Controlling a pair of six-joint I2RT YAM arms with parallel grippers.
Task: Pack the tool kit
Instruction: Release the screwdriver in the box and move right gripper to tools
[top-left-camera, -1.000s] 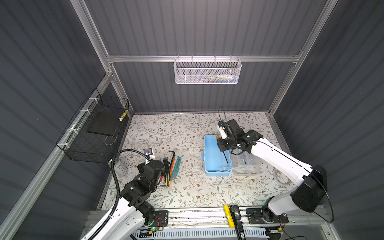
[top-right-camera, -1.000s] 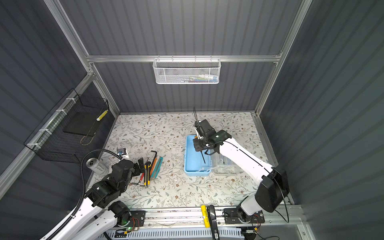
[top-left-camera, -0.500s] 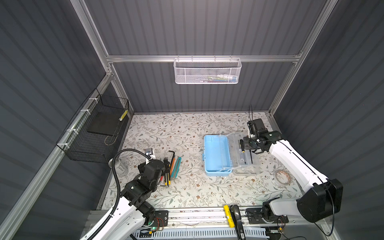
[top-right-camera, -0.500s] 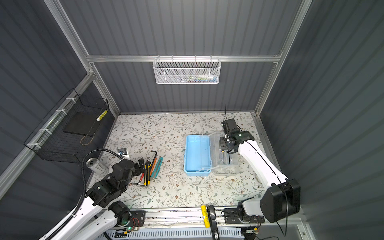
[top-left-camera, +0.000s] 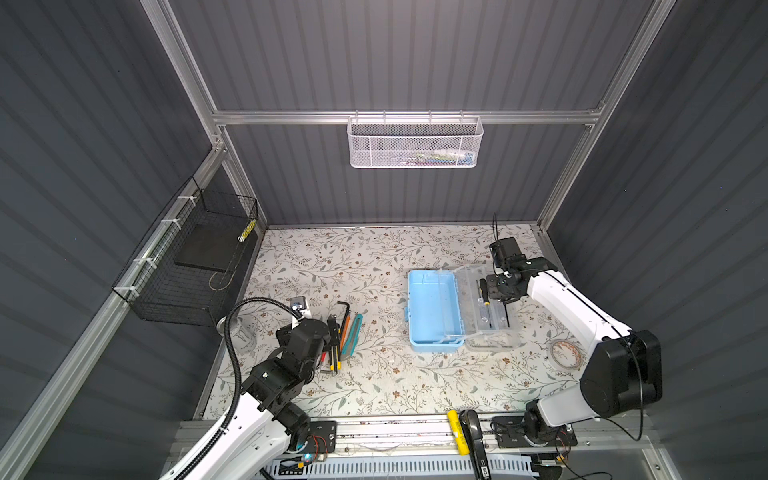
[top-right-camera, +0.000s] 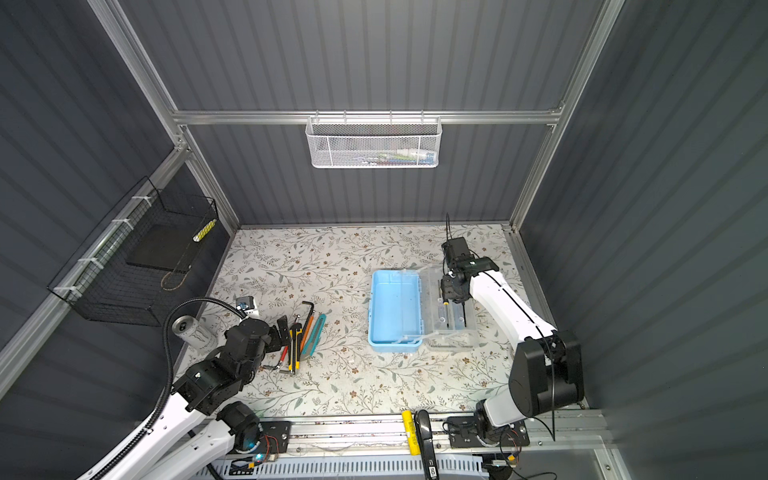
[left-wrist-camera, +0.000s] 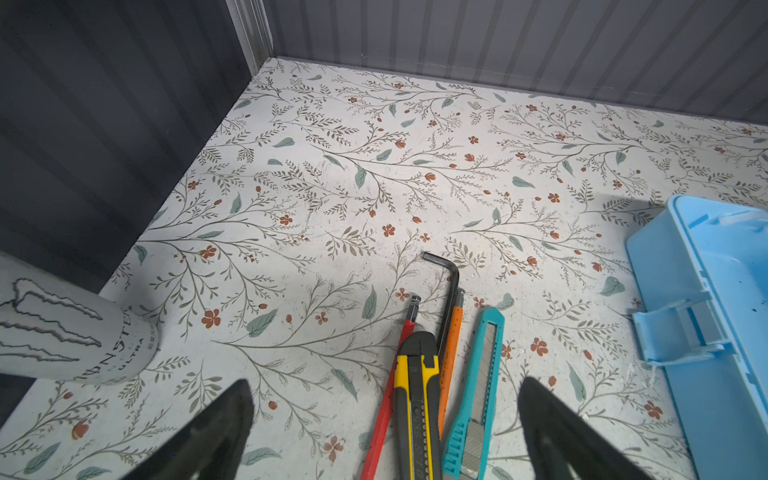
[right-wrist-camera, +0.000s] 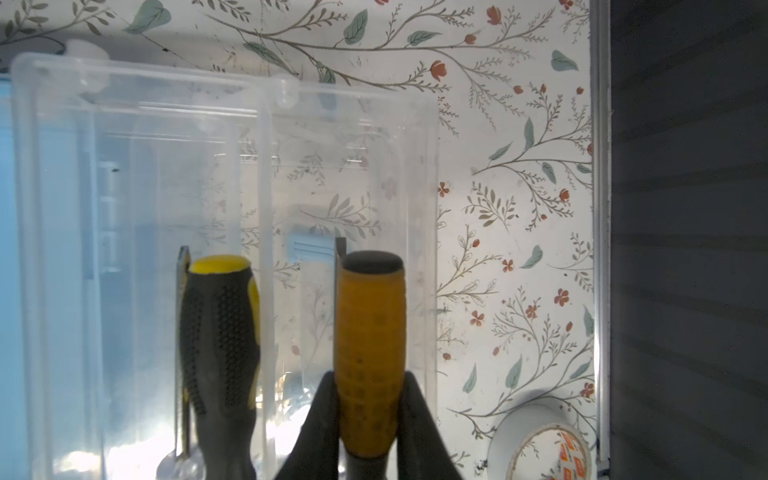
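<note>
1. A floral-patterned table (top-left-camera: 374, 386) is enclosed by dark ribbed walls (top-left-camera: 415, 62); a white mesh basket (top-left-camera: 415, 145) is hung at the back, a black wire basket (top-left-camera: 187, 266) at the left.
2. The light-blue box (top-left-camera: 434, 307) is seen open right of centre, a clear tray (top-left-camera: 496, 328) just beside it.
3. The right pincer (right-wrist-camera: 370, 415) is closed on an orange-handled screwdriver (right-wrist-camera: 370, 324) above that tray.
4. The left pincer (left-wrist-camera: 384, 415) is held wide open over utility knives (left-wrist-camera: 415, 395) and hex keys (left-wrist-camera: 451, 282).

The yellow utility knife (left-wrist-camera: 417, 399) runs off the left wrist view's edge.
</note>
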